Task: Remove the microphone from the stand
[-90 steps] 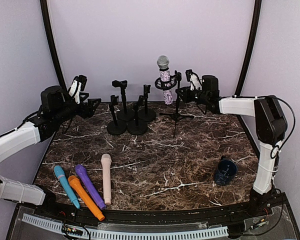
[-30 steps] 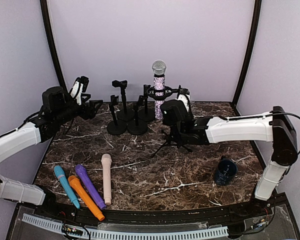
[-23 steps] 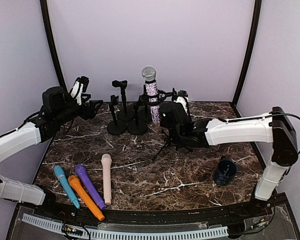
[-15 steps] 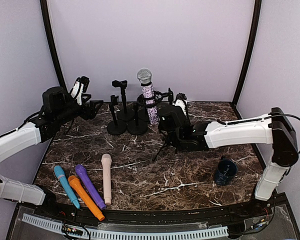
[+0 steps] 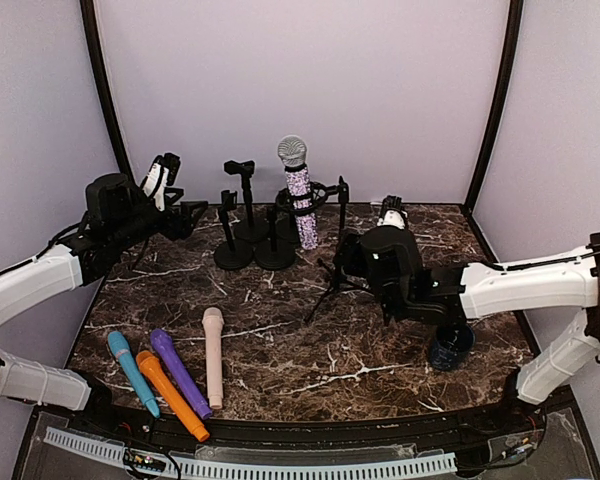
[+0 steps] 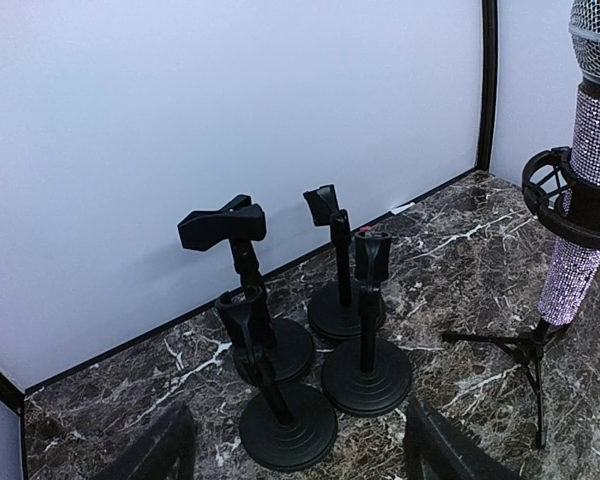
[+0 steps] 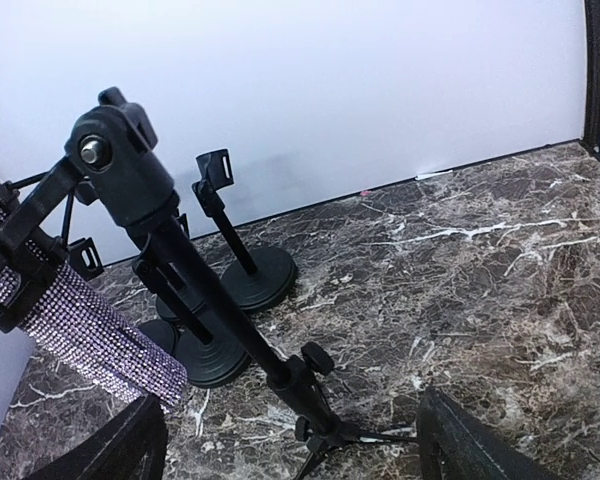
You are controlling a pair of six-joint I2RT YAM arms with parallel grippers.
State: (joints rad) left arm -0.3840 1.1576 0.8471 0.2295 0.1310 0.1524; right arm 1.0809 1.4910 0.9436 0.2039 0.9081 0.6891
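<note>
The microphone [image 5: 299, 203] has a glittery purple body and a silver mesh head. It sits tilted in the ring clip of a black tripod stand [image 5: 338, 262] at the back middle of the table. My right gripper [image 5: 346, 254] is open just right of the stand's pole and holds nothing. In the right wrist view the stand [image 7: 216, 305] rises between the spread fingers [image 7: 468, 446], with the microphone [image 7: 92, 333] at the left. My left gripper [image 5: 187, 212] hangs open at the far left, well away. In the left wrist view the microphone [image 6: 581, 200] shows at the right edge.
Several empty black desk stands [image 5: 254, 243] cluster just left of the tripod stand. Blue [image 5: 131, 371], orange [image 5: 170, 396], purple [image 5: 178, 372] and pink [image 5: 213, 355] microphones lie on the marble table at the front left. A dark blue cup [image 5: 450, 343] stands under my right arm.
My right gripper dragged the stand with the microphone leftward, then opened, let go of the stand and drew back to the right. The left arm has not moved.
</note>
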